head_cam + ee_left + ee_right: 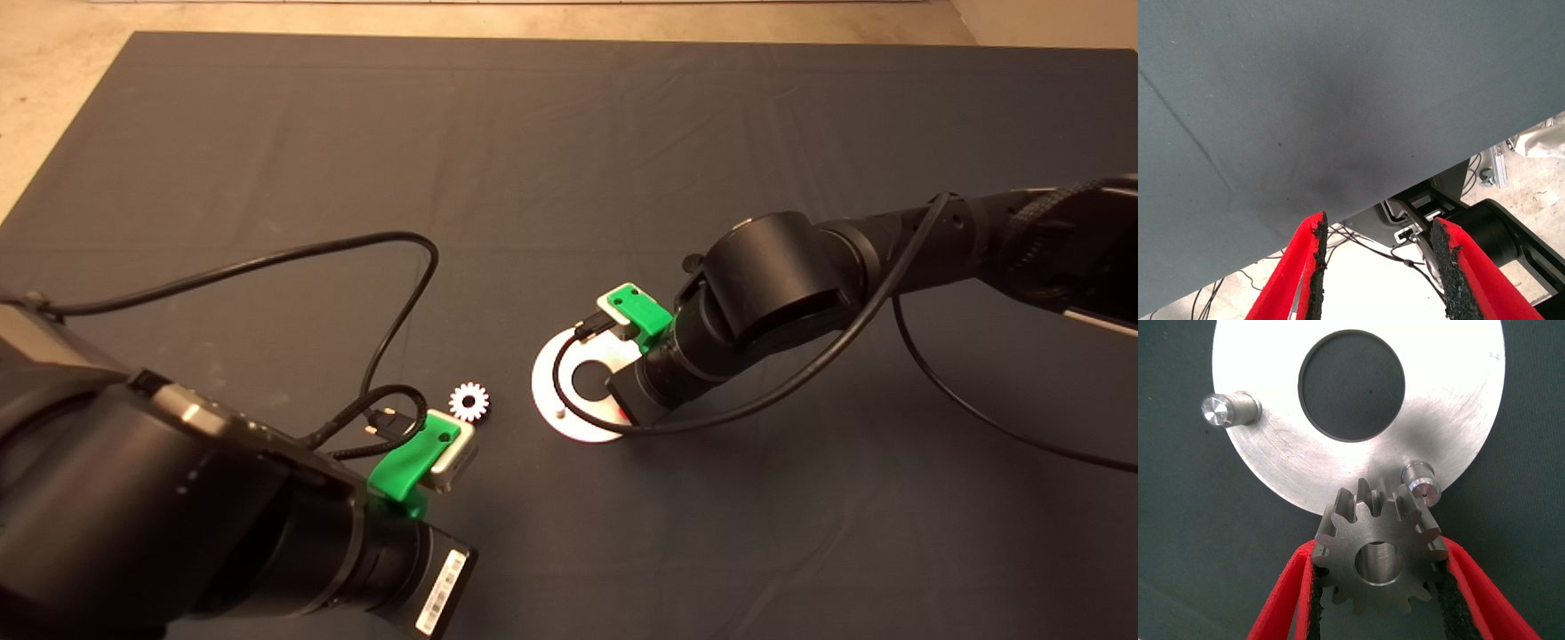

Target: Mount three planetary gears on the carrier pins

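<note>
Holding item: right gripper (1375, 587), fingers pinching one planetary gear (1377, 555) by its toothed flanks, bore open and facing up, poised over the near rim of the round plate (1271, 453).
Pins in view: nearest carrier pin (1421, 481) just beside the gear's teeth, not under the bore; second pin (1228, 408) well apart; both bare.
Spare gear (468, 402) lies flat on the mat (569, 133), near the plate.
Left gripper (1375, 267): fingers spread, empty, at the mat's edge.
Risks, judged: bore offset from pin, so descent could land teeth on the pin top, tilt the gear, or shove the loose plate; tooth-only grip may slip.
</note>
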`<state>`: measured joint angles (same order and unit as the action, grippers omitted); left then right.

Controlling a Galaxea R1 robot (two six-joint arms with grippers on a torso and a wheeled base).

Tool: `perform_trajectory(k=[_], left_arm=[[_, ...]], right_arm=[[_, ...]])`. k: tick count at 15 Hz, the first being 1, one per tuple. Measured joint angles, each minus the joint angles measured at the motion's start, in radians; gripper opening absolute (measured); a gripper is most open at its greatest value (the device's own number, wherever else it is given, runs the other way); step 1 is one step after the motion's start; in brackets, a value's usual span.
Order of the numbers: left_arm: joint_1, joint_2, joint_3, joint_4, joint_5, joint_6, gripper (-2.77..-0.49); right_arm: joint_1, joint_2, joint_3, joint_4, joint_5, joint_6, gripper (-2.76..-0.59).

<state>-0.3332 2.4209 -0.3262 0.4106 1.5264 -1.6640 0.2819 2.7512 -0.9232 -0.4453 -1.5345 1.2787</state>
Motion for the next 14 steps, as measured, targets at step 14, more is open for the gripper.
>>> perform_trajectory(k=[14], left_arm=[[0.0,0.0,0.0,0.0,0.0,0.0,-2.23]], right_arm=[[-0.007,-0.053,-0.001,-0.007,0.0,-0.019,-2.39]])
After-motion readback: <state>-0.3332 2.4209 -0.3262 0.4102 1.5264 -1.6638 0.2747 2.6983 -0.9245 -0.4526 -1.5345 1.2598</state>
